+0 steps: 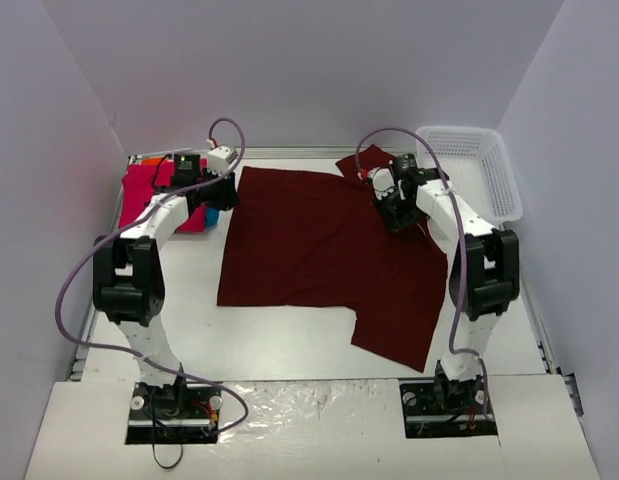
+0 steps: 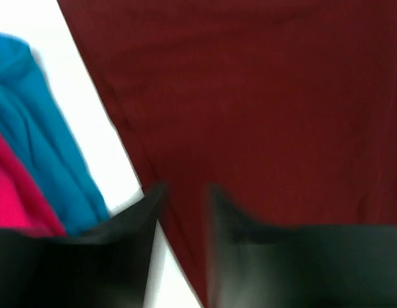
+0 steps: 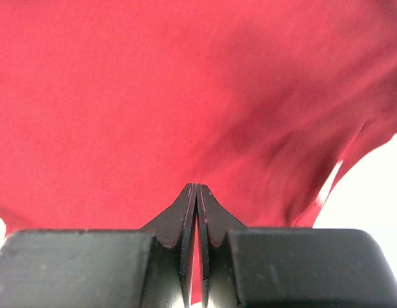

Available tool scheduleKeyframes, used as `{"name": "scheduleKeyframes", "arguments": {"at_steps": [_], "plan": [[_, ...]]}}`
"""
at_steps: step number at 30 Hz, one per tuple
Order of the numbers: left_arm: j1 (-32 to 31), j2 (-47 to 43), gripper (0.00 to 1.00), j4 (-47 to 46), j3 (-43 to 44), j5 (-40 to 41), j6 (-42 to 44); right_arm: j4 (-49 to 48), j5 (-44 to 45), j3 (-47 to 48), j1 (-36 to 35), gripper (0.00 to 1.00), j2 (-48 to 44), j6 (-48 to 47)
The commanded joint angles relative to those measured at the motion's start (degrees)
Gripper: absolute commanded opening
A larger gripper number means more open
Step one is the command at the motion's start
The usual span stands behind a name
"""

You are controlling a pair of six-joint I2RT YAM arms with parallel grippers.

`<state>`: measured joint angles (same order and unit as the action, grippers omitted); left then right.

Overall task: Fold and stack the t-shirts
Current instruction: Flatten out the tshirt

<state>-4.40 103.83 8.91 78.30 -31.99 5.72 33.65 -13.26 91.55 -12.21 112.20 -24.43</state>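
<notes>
A large dark maroon t-shirt (image 1: 319, 240) lies spread flat mid-table, its lower right part reaching toward the front. My left gripper (image 1: 225, 190) is at its far left corner; in the left wrist view the blurred fingers (image 2: 185, 192) stand apart with the maroon cloth's (image 2: 269, 96) edge in the gap. My right gripper (image 1: 397, 215) is at the shirt's far right part. Its tips (image 3: 197, 187) are pressed together on the cloth (image 3: 153, 96), which creases toward them. A bright pink t-shirt (image 1: 147, 185) and a teal blue one (image 1: 211, 214) lie by the left gripper, and both the pink (image 2: 12, 192) and the teal (image 2: 44, 135) show in the left wrist view.
A white mesh basket (image 1: 474, 170) stands at the far right corner, just beyond the right arm. Walls close in the table on the left, back and right. White table surface (image 1: 289, 345) shows in front of the maroon shirt.
</notes>
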Motion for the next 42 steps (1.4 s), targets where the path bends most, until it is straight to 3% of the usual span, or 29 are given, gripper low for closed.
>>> {"name": "scheduleKeyframes", "arguments": {"at_steps": [1, 4, 13, 21, 33, 42], "plan": [[-0.4, 3.9, 0.17, -6.3, 8.5, -2.8, -3.9, 5.1, -1.9, -8.2, 0.1, 0.0, -11.7, -3.3], [-0.7, 10.1, 0.03, -7.1, 15.4, -3.7, -5.0, 5.0, -3.8, -15.8, 0.9, 0.0, -18.1, -4.2], [-4.5, 30.5, 0.02, 6.3, 37.2, -2.2, -2.9, 3.5, -13.5, -24.3, 10.0, 0.0, -23.0, -4.6], [-5.9, 43.6, 0.02, 20.3, 59.5, 0.9, -2.4, 3.4, -14.9, -25.3, 10.7, 0.0, -23.4, -4.7], [-6.3, 50.7, 0.02, 35.5, 71.5, 8.4, -1.8, 3.7, -15.5, -24.0, 10.8, 0.0, -21.9, -4.1], [-5.7, 51.4, 0.02, 37.1, 73.7, 13.0, -2.0, 3.6, -15.8, -24.5, 10.7, 0.0, -21.3, -4.3]]}}
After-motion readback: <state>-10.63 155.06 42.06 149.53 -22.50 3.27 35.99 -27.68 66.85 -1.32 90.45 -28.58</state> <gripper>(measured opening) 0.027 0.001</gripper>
